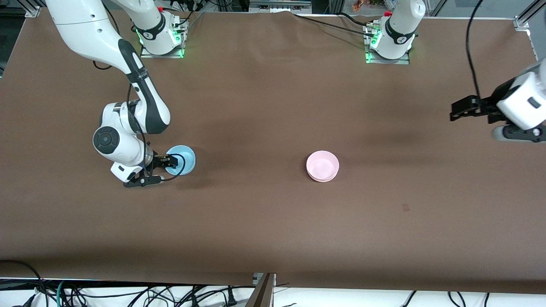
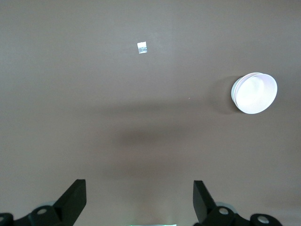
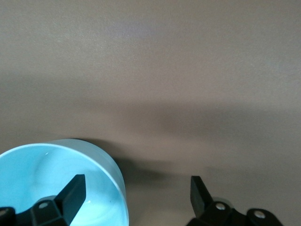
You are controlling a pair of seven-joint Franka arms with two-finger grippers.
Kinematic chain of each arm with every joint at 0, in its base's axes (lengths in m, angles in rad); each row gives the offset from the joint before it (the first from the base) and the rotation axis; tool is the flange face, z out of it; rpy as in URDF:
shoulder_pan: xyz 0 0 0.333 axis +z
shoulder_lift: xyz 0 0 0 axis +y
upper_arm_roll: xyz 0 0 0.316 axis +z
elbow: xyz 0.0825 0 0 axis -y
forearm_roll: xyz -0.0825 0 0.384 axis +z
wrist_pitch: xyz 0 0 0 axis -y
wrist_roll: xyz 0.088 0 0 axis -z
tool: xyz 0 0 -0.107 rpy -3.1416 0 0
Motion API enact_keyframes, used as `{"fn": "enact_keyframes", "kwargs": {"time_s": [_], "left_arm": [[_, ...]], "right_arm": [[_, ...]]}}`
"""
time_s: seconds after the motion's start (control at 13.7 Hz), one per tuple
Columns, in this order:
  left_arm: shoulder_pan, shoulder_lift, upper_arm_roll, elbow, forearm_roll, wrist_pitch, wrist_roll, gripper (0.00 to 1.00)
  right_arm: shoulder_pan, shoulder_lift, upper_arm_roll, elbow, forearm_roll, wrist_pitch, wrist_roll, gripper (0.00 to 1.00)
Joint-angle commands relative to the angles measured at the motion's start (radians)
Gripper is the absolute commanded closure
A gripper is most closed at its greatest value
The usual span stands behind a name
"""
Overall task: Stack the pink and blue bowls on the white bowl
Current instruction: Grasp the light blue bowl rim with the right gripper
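Note:
The light blue bowl [image 1: 181, 160] stands upright on the brown table toward the right arm's end. My right gripper [image 1: 169, 163] is low at its rim and open. In the right wrist view one finger [image 3: 70, 195] is inside the blue bowl [image 3: 51, 183] and the other is outside it, with the gripper [image 3: 136, 188] straddling the rim. The pink bowl [image 1: 323, 164] sits nested in the white bowl [image 1: 315, 176] near the table's middle. The left wrist view shows that pair as a pinkish top [image 2: 256, 90] on a white rim [image 2: 236, 98]. My left gripper [image 1: 457, 110] hangs open and empty over the table's left-arm end.
The brown cloth covers the whole table [image 1: 273, 238]. A small white scrap [image 2: 142, 47] lies flat on it, and a faint reddish patch [image 1: 405, 207] shows nearer the front camera than the pink bowl. Cables hang along the front edge [image 1: 128, 294].

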Motion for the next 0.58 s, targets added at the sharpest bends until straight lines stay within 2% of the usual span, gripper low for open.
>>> {"fn": "enact_keyframes", "kwargs": {"time_s": [0.0, 0.15, 0.22, 0.29, 0.36, 0.51], "left_arm": [[-0.004, -0.002, -0.01, -0.032, 0.015, 0.003, 0.02, 0.0], [-0.008, -0.03, -0.002, -0.084, 0.003, 0.073, 0.02, 0.0], [-0.013, -0.079, 0.0, -0.171, 0.004, 0.199, 0.003, 0.0], [-0.02, -0.135, 0.001, -0.269, 0.006, 0.334, 0.002, 0.0], [-0.021, -0.18, 0.001, -0.335, 0.006, 0.383, -0.004, 0.0], [-0.019, -0.203, 0.001, -0.349, 0.015, 0.338, -0.009, 0.0]], "right_arm": [[0.003, -0.011, 0.002, -0.009, -0.01, 0.011, 0.053, 0.15], [0.003, -0.014, 0.004, -0.009, -0.01, 0.002, 0.07, 0.35], [0.003, -0.018, 0.005, -0.007, -0.01, -0.009, 0.095, 0.44], [0.003, -0.025, 0.008, -0.006, -0.012, -0.021, 0.113, 0.47], [0.003, -0.028, 0.008, -0.004, -0.01, -0.036, 0.118, 0.48], [0.003, -0.034, 0.011, -0.004, -0.01, -0.055, 0.121, 0.7]]}}
